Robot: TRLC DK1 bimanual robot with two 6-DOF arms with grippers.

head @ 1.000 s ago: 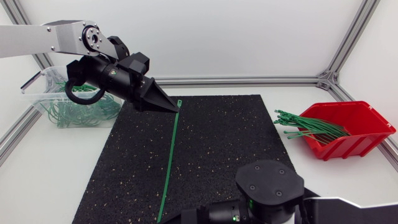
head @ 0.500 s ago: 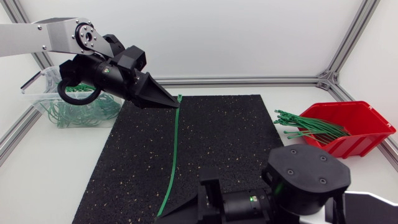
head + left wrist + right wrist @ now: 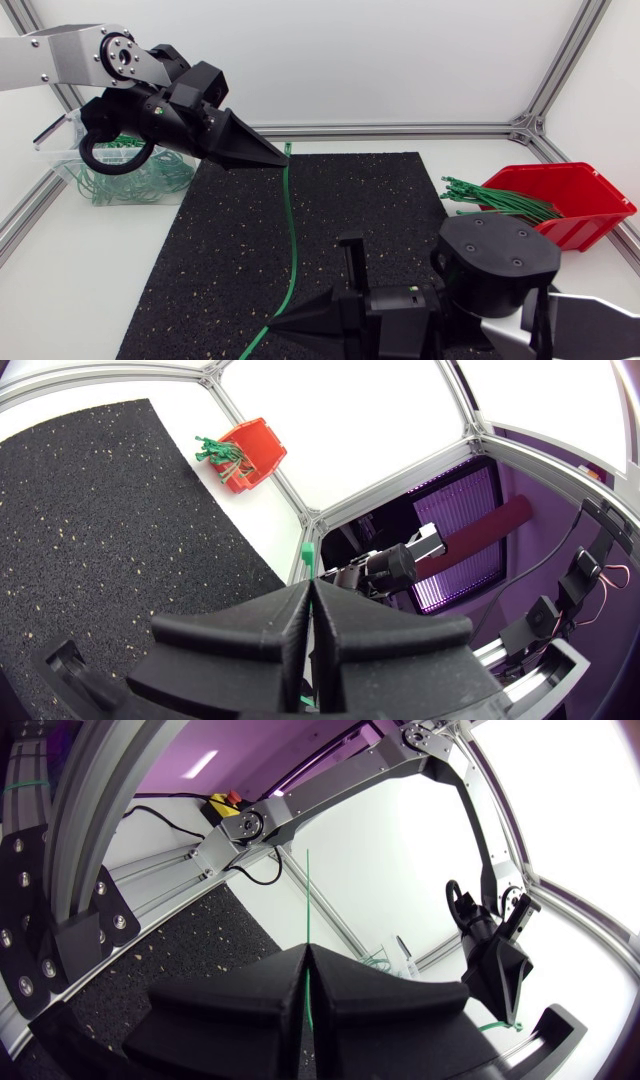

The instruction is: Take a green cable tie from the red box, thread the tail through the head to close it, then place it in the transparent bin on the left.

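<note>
Table: The white table [image 3: 80, 280] is flat and smooth.
Mat: A black mat [image 3: 370, 220] with tiny pale specks lies in the middle of the table. It takes up most of the space between the two boxes.
Rails: Silver rails [image 3: 400, 129] run along the far edge and the sides of the table. They meet in a corner at the far right.
Red box: The red box [image 3: 575, 235] sits on the white table, just off the right side of the mat, near that corner. Its open front faces the mat.
Spare ties: A bunch of spare green ties [image 3: 495, 205] lies in the red box. Their ends poke out toward the mat.
Clear bin: The transparent bin [image 3: 50, 135] stands on the table by the far left corner of the mat. Green loops [image 3: 130, 185] lie inside it.
Tie: The green cable tie [image 3: 293, 250] stretches over the mat from the far side to the near side. It bends a little in the middle.
Left gripper: The left gripper [image 3: 280, 160] is above the far edge of the mat. Its two fingers are pressed together on the tie, and the head end pokes out at their tip.
Right gripper: The right gripper [image 3: 275, 325] is well above the near part of the mat and points left. Its fingers are squeezed tight on the tail end of the tie. A short bit of tail sticks out past them.
</note>
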